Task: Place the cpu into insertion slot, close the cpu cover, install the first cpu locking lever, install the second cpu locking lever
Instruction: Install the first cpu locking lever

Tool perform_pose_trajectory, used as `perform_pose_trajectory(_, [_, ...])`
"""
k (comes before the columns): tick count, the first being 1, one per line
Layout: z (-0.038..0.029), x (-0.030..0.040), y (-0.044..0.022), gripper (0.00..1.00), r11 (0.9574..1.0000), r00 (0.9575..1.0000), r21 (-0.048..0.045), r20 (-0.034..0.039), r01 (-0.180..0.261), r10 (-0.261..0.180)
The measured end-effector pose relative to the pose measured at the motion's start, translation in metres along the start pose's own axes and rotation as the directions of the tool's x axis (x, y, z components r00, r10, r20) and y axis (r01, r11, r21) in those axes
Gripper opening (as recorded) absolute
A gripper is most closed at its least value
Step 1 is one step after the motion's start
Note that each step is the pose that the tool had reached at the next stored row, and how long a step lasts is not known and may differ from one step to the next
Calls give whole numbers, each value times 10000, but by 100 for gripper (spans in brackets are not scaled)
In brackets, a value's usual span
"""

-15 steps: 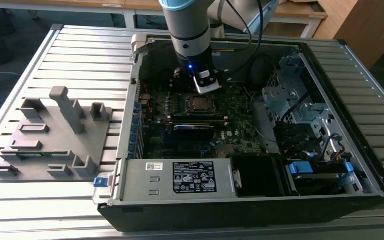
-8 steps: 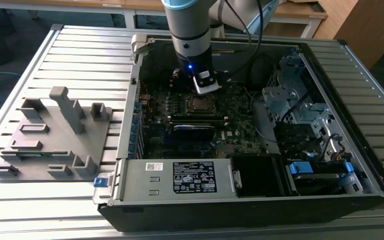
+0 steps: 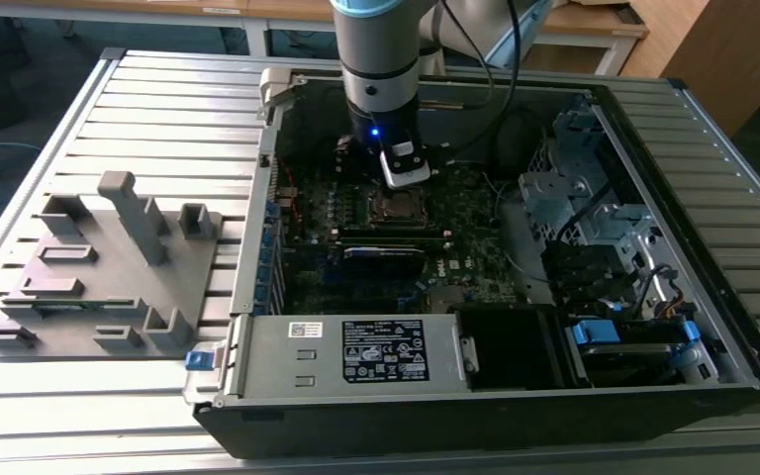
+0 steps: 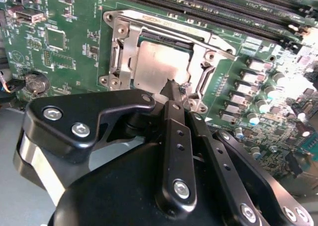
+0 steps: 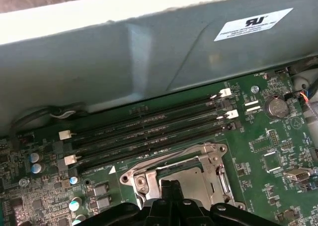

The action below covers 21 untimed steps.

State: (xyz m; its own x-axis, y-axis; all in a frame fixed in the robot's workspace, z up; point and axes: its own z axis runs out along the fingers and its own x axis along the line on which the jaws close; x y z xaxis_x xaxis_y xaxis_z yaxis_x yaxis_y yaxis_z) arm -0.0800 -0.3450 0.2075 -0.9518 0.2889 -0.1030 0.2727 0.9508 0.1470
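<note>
The cpu (image 4: 160, 63) lies in the insertion slot (image 3: 398, 206), its dull grey face up. The silver cpu cover (image 4: 123, 48) lies flat around it, with the chip's face showing through the cut-out. In the first wrist view the cpu cover (image 5: 175, 160) frames the cpu (image 5: 193, 179) in the same way. A thin metal lever (image 4: 211, 38) runs along the socket's edge beside the memory slots. My gripper (image 4: 172, 87) is shut, its black fingertips pressed together right at the socket's edge, at the rim of the chip. In the exterior view my gripper (image 3: 404, 181) hangs just behind the socket.
Long black memory slots (image 5: 149, 131) run beside the socket. The grey power supply box (image 3: 353, 351) closes the case's near side. Drive bays and cables (image 3: 578, 213) fill the exterior view's right. A grey fixture plate (image 3: 103, 267) lies outside the case on the slatted table.
</note>
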Motion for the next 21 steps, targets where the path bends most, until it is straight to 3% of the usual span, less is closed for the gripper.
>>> perform_pose_trajectory(4, [1,0,0,10,10000,10000,2,-5,0,0])
perform_pose_trajectory(5, [2,-1,4,10,10000,10000,38,5,5,-5])
perform_pose_trajectory(8, [5,-6,17,10,9987,9999,508,98,66,-71])
perform_pose_trajectory(9, [7,-12,19,10,9981,9999,608,100,78,-84])
perform_pose_trajectory(15, [8,-17,21,10,9979,9999,643,61,78,-82])
perform_pose_trajectory(17, [8,-18,22,10,9976,9999,687,-86,71,-66])
perform_pose_trajectory(19, [10,-21,22,10,9971,9994,763,-347,58,-32])
perform_pose_trajectory(20, [10,-22,22,10,9969,9991,787,-421,56,-23])
perform_pose_trajectory(21, [9,-21,22,10,9969,9991,790,-428,54,-20])
